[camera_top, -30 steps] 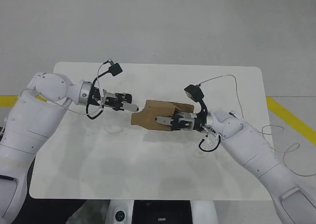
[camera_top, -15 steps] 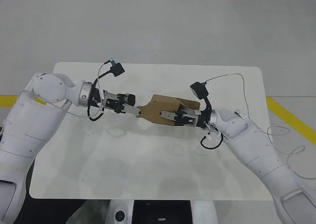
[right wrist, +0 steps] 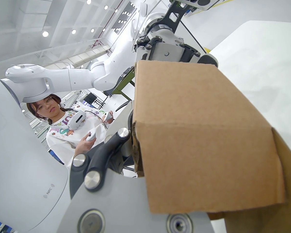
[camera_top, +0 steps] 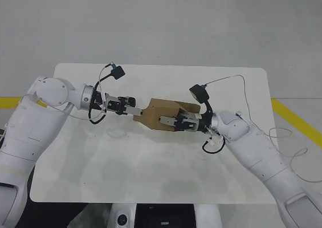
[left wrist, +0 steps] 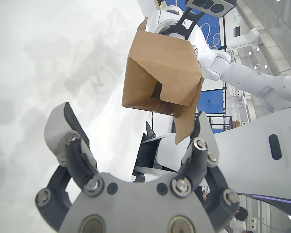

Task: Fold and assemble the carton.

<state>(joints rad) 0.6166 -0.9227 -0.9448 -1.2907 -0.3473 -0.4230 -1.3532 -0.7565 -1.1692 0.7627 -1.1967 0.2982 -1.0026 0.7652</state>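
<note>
The carton (camera_top: pixel 163 110) is up off the tabletop (camera_top: pixel 149 171), held in the air between the two arms. The right end effector (camera_top: pixel 169 121) is clenched on the carton. It comes in from the end nearest its own arm, with one finger lying along the carton's upper face in the top view, and the carton appears to hang from this grip alone. The left end effector (left wrist: pixel 133 112) sits just beside the opposite end of the carton, released, its jaws spread wide and holding nothing. The loose flap (left wrist: pixel 185 127) of that end dips between the jaws and lies against, or very close to, one finger.

By my reading the job is past halfway. The body is already squared up into a box with crisp corners. On the end facing the left end effector, flaps are turned inward and partly overlap, leaving a dark gap at the centre, and only the loose flap sticks outward. At the carton's other end a far flap (camera_top: pixel 191 106) also splays out, and I cannot tell how closed that end is. What remains, it seems, is two steps — press the loose flap in, then see to the other end.
</note>
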